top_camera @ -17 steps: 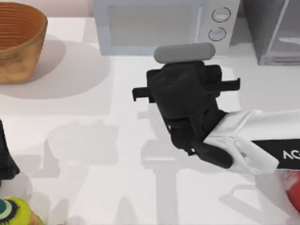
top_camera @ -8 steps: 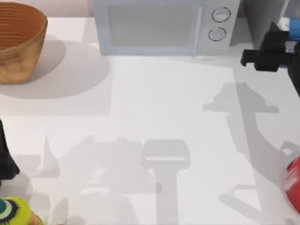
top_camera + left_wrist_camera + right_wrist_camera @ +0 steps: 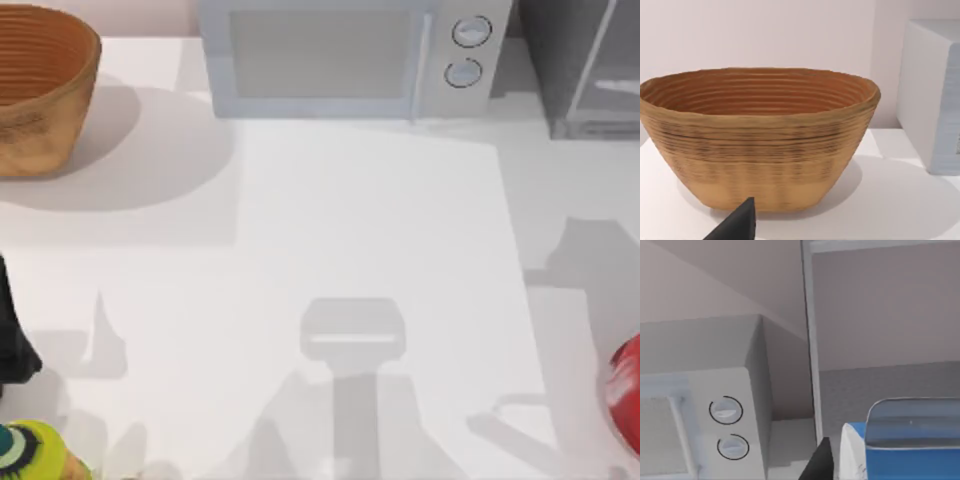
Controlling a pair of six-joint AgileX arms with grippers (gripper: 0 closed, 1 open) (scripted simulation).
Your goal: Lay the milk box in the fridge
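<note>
Your right wrist view has the milk box [image 3: 905, 450] close against a dark finger [image 3: 820, 462] of the right gripper, facing the fridge [image 3: 880, 315] beside the microwave [image 3: 700, 410]; you cannot tell the grip; your left arm [image 3: 12, 335] sits parked at the surface's [image 3: 360, 230] left edge, near the basket [image 3: 760, 135].

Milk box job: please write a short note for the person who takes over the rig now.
Right claw: grips the small blue and white milk carton, facing the dark grey fridge with a pale metal frame, beside the light grey microwave.
Left claw: parked at the table's left, facing the woven brown basket.
Done: carton grasped, at the fridge.
Left: lay it inside, release.
</note>
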